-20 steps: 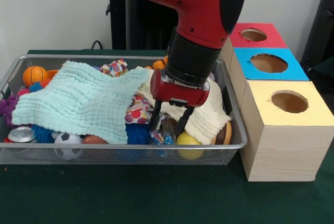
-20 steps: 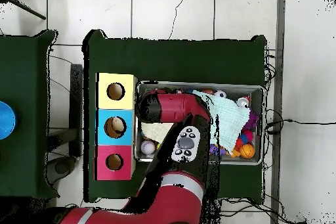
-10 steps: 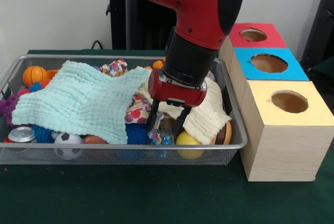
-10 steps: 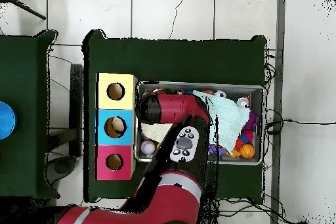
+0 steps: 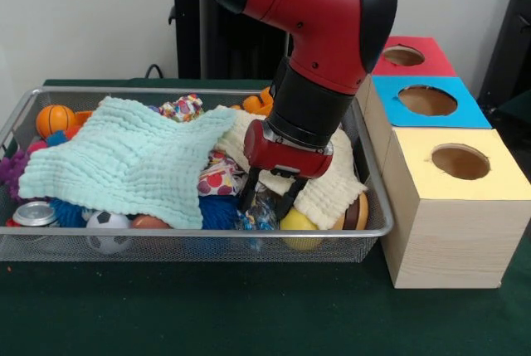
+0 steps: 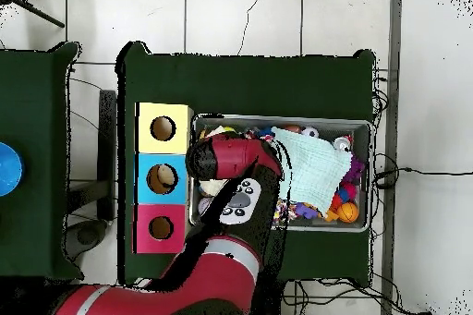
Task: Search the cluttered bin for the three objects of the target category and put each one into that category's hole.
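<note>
Down in wire bin (image 5: 377,207), gripper (image 5: 267,203) has crinkly clear wrapper (image 5: 261,211) between its open fingers, beside yellow ball (image 5: 300,225), cream cloth (image 5: 332,182) behind.

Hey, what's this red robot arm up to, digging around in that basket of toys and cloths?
It is sorting. The gripper is down in the wire bin, its fingers around a crinkly, shiny object beside a yellow ball. A mint cloth and a cream cloth cover much of the clutter. Next to the bin stands a row of boxes with holes, yellow, blue and red, for dropping finds into.
</note>
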Controlling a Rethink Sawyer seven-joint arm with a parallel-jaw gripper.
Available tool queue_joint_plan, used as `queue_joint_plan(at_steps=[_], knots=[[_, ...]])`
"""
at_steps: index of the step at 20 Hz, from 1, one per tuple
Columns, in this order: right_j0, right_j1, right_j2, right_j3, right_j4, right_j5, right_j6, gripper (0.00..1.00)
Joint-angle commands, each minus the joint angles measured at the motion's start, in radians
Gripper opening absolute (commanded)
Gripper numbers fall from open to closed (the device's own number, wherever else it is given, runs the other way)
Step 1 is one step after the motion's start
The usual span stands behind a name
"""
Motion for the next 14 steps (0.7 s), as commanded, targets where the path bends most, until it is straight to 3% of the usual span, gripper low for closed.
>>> queue_joint_plan(at_steps=[1, 6, 8, 11, 12, 14], knots=[[0.03, 0.139, 0.056, -0.004, 0.076, -0.026, 0.274, 1.0], [0.036, 0.132, 0.058, 0.011, 0.101, -0.015, 0.262, 1.0], [0.019, 0.109, 0.098, 0.041, 0.113, -0.005, 0.245, 1.0], [-0.07, 0.053, 0.251, 0.122, 0.129, -0.011, 0.182, 1.0], [-0.161, 0.031, 0.381, 0.183, 0.142, -0.036, 0.139, 1.0], [-0.23, 0.018, 0.474, 0.221, 0.141, -0.054, 0.105, 1.0]])
